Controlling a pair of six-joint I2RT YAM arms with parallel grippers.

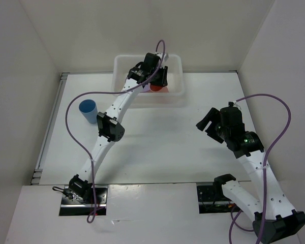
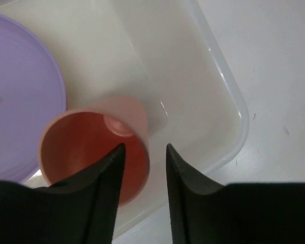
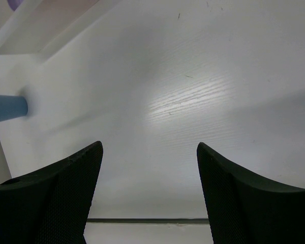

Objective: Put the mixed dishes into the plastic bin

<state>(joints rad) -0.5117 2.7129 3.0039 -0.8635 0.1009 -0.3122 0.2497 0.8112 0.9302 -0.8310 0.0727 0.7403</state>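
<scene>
The plastic bin [image 1: 176,63] stands at the back of the table. My left gripper [image 1: 157,81] hangs over it. In the left wrist view the red cup [image 2: 91,142] lies tilted inside the bin [image 2: 233,96], its mouth toward the camera, next to a purple plate [image 2: 20,91]. The left gripper [image 2: 145,147] is open. One finger is inside the cup's mouth and the other outside, with space on both sides of the wall. A blue cup [image 1: 88,111] stands on the table left of the arm. My right gripper [image 1: 206,127] hovers open over bare table at the right, holding nothing.
White walls enclose the table on three sides. A metal rail [image 1: 50,127] runs along its left edge. The right wrist view shows the blue cup [image 3: 5,108] far to the left and a corner of the bin [image 3: 51,20] above it.
</scene>
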